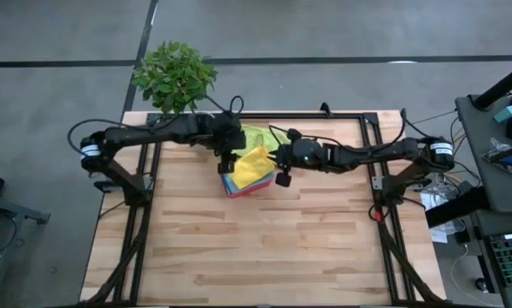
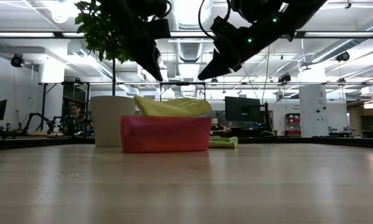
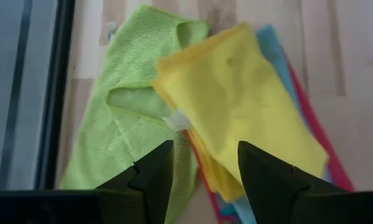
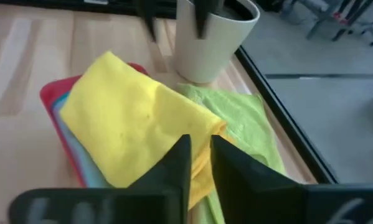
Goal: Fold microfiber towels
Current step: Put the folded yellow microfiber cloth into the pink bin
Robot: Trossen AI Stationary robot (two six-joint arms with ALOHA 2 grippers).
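Bare table (image 1: 264, 248) fills the foreground; beyond it sits the pink tray (image 2: 166, 134), stacked with folded towels, a yellow towel (image 1: 252, 167) on top and a teal one (image 3: 274, 46) beneath; the lime towel (image 1: 252, 135) lies crumpled just behind the tray, beside the plant pot (image 4: 212, 37); my left gripper (image 3: 203, 171) hangs spread and empty above the stack; my right gripper (image 4: 198, 163) hovers over the yellow towel's edge with a narrow gap, pinching nothing. To do this well, I judge I should square the yellow towel on the stack, then take the lime towel by its corners.
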